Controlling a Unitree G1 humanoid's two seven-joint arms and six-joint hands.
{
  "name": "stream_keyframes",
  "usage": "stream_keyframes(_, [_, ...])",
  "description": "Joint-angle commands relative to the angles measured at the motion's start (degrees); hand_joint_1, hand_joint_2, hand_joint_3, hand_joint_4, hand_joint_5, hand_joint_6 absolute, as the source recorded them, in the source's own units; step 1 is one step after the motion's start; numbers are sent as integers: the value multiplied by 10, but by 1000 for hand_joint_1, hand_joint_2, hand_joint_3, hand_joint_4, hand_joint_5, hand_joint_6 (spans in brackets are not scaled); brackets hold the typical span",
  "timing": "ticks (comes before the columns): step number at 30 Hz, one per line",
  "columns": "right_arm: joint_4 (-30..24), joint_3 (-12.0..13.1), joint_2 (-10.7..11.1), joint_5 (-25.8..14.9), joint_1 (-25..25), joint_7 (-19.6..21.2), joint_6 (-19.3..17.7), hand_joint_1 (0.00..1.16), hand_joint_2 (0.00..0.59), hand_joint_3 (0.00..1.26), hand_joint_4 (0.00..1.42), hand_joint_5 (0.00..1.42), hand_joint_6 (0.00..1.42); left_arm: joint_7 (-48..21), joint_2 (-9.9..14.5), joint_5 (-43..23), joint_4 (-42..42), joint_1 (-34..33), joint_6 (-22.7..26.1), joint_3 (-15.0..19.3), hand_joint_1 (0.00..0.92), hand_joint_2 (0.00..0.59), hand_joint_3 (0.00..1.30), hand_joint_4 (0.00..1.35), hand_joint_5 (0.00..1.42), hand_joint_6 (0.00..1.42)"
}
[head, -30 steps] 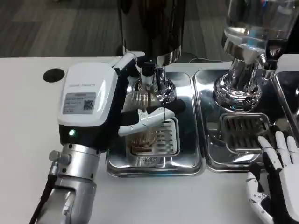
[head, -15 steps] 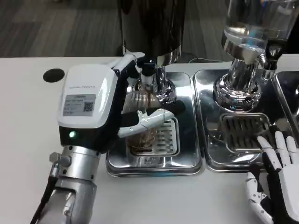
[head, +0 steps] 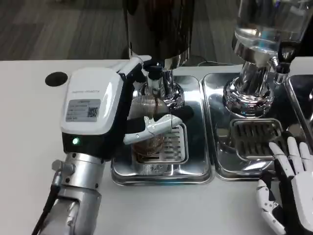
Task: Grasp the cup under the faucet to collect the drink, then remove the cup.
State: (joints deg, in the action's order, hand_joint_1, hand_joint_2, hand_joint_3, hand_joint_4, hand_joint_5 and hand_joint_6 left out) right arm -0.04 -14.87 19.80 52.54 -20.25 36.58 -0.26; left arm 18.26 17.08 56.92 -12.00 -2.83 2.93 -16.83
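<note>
Two hands show from above: the left hand [head: 105,110] wraps its fingers [head: 156,125] around the clear cup [head: 149,139] beneath the faucet [head: 155,81], while the right hand [head: 288,191] rests spread and empty by the tray [head: 220,169].

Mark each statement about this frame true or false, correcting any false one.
1. The left hand grips the cup. True.
2. The cup lies on its side. False: it stands upright on the drip tray.
3. The right hand holds a second cup. False: it holds nothing, its fingers spread.
4. The cup sits below the faucet. True.
5. The cup is on the right-hand tray. False: it is on the left one.
</note>
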Motion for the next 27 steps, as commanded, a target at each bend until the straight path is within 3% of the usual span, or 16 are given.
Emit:
stream_keyframes(1, [6,-1,-1,3,2,-1,2,0,526,165,0,0,115,-9,5,6,12,13,1,-5,0,64,499,542,737,934])
stream_keyframes(27, [9,-3,1,5,5,0,-1,0,526,165,0,0,115,-6,4,8,8,16,5,-2,0,64,487,529,737,933])
